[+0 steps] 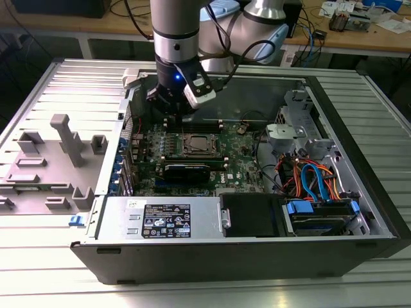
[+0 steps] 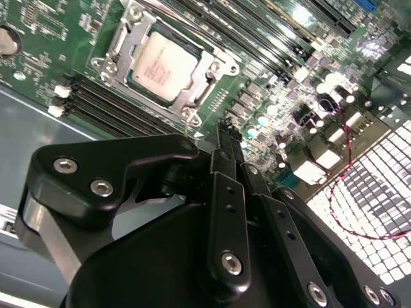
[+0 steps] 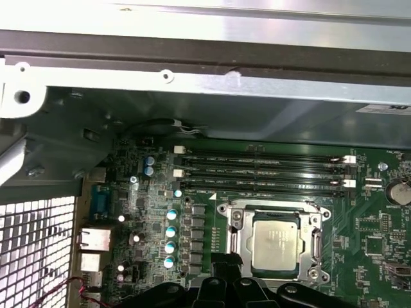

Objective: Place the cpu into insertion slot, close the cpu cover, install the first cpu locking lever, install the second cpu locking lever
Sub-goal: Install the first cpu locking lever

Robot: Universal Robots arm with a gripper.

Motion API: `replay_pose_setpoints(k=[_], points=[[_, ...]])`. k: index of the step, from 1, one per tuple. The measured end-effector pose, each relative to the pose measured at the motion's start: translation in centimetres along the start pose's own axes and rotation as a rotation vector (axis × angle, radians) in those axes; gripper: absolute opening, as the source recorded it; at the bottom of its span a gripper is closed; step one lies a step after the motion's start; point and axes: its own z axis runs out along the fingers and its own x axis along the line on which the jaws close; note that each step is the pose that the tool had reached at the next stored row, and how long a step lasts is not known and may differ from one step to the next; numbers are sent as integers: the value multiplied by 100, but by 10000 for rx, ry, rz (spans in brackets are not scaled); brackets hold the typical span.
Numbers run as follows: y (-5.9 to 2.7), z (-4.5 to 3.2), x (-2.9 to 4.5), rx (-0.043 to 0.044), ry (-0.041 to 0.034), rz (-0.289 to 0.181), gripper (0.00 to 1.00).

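Note:
The cpu (image 3: 275,247) (image 2: 160,64) shows its dull silver top lying flat in the insertion slot (image 1: 198,145) on the green motherboard. The cpu cover (image 3: 239,221) (image 2: 131,40), a silvery frame, lies down around the chip, whose top shows through its window. My gripper (image 2: 226,136) (image 1: 172,108) hovers above the board, just off one side of the socket and apart from it. Its black fingers are shut together with nothing between them; their tips (image 3: 225,262) show near the socket's edge. Whether the locking levers are latched I cannot tell.
Long black memory slots (image 3: 263,170) run beside the socket. A black graphics card (image 1: 186,171) sits in front of it in the exterior view, then the power supply (image 1: 164,219). Coloured drive cables (image 1: 314,179) fill the case's right. A grey fixture (image 1: 51,160) stands left.

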Motion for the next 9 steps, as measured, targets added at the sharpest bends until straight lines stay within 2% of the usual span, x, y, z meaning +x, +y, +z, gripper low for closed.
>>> replay_pose_setpoints(k=[9], points=[[10,7,25,-4,1,-3,11]])
